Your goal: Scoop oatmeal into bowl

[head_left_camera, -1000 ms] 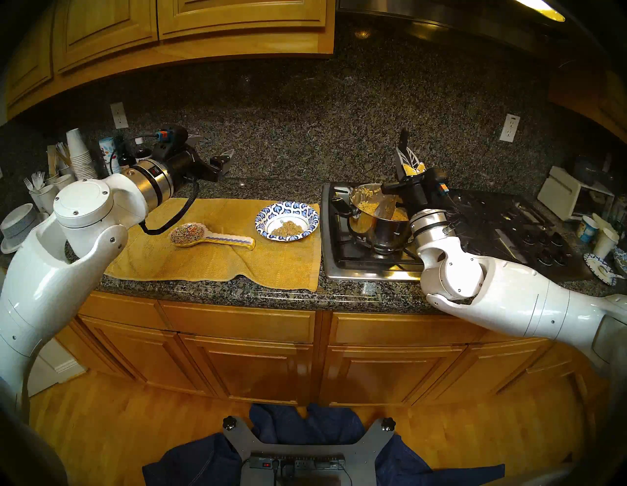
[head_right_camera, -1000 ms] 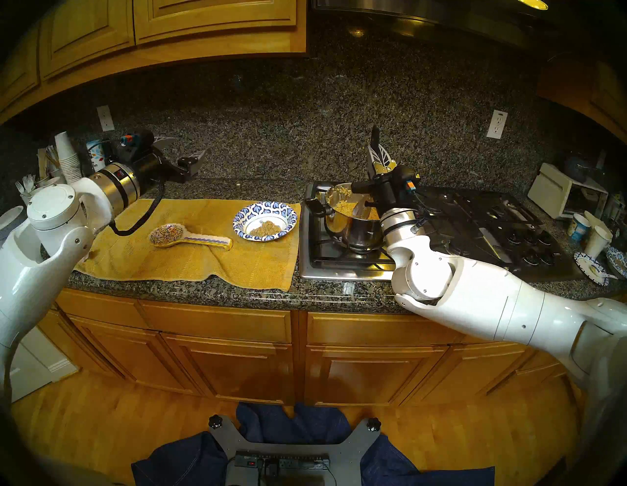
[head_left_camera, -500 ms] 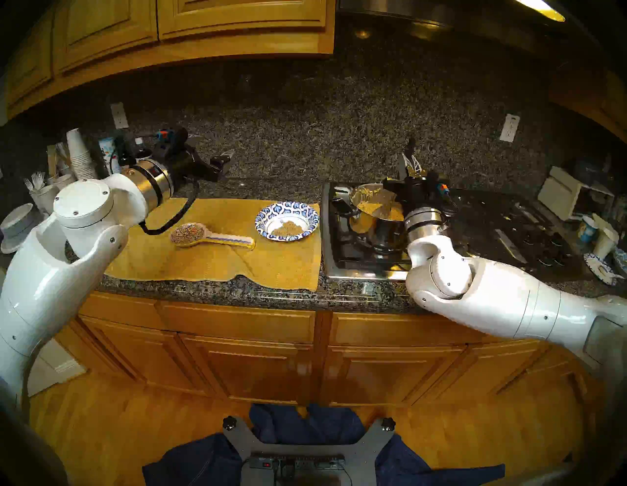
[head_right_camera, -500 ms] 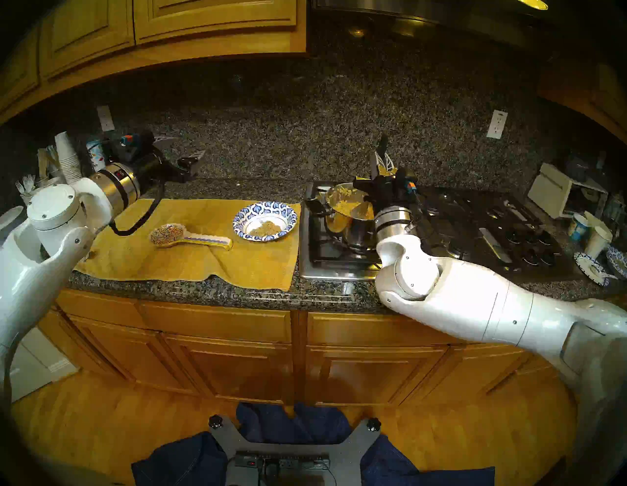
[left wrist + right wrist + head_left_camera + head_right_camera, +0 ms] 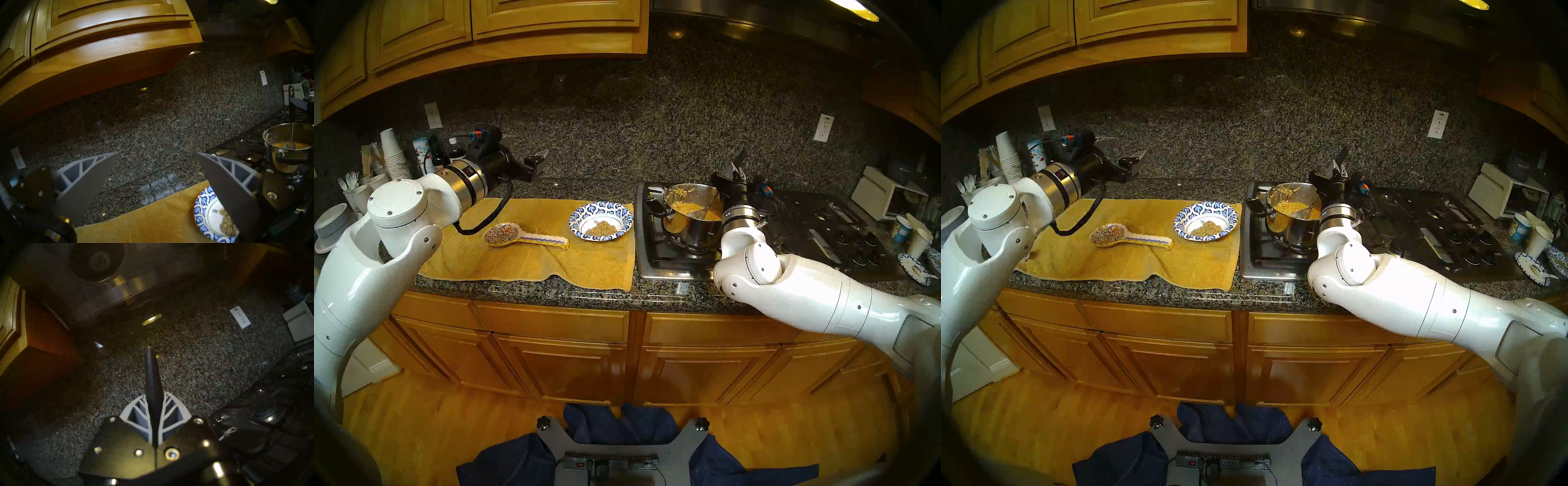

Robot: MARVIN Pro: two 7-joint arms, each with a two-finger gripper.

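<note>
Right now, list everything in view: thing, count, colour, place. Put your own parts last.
bowl: one, blue-and-white rim, on the towel beside the stove.
oatmeal: tan lumps in the bowl; more, yellower, in the pot.
pot: one, shiny steel with black handles, on the stove's front left burner.
spoon: one, steel with black handle, head down in the pot.
spoon rest: one, multicoloured, lying on the towel.
towel: one, yellow, spread on the granite counter.
stove: one, black and steel, right of the towel.
paper cups: white stack, far left of the counter.
left gripper: open, empty, above the counter's rear.
right gripper: shut on the spoon handle.
</note>
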